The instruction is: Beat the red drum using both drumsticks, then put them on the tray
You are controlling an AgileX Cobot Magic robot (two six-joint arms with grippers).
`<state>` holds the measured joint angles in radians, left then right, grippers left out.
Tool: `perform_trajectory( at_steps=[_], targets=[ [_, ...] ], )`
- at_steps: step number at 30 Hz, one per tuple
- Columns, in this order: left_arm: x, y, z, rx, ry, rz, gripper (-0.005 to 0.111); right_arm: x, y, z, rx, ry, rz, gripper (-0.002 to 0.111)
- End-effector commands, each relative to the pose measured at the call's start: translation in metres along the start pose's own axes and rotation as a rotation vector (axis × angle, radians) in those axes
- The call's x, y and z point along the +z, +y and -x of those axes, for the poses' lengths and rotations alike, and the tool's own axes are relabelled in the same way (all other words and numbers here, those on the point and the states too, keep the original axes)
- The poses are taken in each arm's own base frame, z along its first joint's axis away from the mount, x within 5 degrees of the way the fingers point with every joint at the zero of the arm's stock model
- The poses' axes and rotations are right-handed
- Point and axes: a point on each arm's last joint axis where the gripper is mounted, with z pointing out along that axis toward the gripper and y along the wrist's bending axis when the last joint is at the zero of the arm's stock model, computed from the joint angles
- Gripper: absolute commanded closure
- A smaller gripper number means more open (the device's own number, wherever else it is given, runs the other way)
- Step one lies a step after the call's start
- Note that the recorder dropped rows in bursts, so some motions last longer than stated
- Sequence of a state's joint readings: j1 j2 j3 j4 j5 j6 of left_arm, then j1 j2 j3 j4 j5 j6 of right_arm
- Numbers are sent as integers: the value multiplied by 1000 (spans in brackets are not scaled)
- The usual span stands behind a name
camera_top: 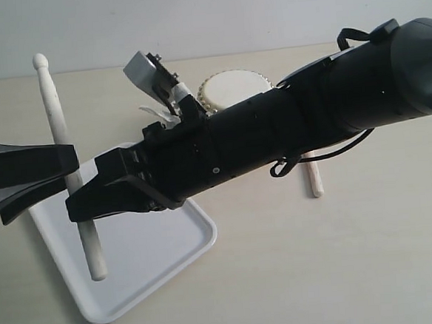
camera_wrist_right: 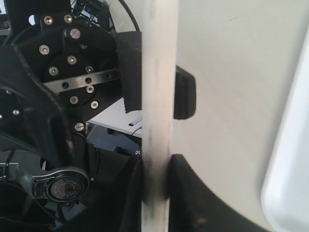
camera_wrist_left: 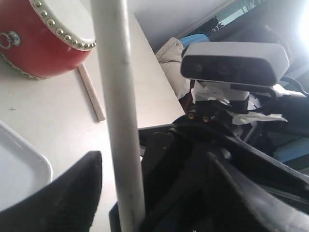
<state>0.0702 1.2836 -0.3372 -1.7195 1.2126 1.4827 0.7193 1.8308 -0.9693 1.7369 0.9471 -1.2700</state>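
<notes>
Above the shallow white plastic tray (camera_top: 171, 261), apart from the small red barrel drum (camera_top: 233, 90), the right gripper (camera_wrist_right: 154, 183) pinches one pale wooden drumstick (camera_top: 55, 114) upright. The left gripper (camera_top: 67, 170) gapes around it, gripping nothing. Let go upright, it could topple past the rim. The second drumstick (camera_top: 313, 179) lies on the table (camera_top: 320, 273) beside the drum.

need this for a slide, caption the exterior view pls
Right claw grips one stick near the tray, open left claw straddling it; the other stick lies beside the drum.

Glossy red drum (camera_wrist_left: 35, 52), matt wooden drumstick (camera_wrist_left: 119, 121)
</notes>
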Motion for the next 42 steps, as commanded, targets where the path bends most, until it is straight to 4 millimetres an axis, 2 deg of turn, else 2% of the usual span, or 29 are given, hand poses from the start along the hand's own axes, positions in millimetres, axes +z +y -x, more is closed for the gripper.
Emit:
perform_trajectory(
  at_steps=[1,19,24,29,42],
  targets=[
    [0,-1,0,-6,-1,-10,47,0,3,1,-1,-3,21,108],
    [2,5,0,-52,-4,-5,47,0,1,2,11,-12,-5,108],
    [13,5,-8,-51,59,-35,47,0,1,2,6,-12,-5,108],
    [14,10,-8,-40,61,16,47,0,2,2,6,-9,5,108],
    [15,11,2,-24,43,43,47,0,4,1,-3,-1,29,108]
  ],
)
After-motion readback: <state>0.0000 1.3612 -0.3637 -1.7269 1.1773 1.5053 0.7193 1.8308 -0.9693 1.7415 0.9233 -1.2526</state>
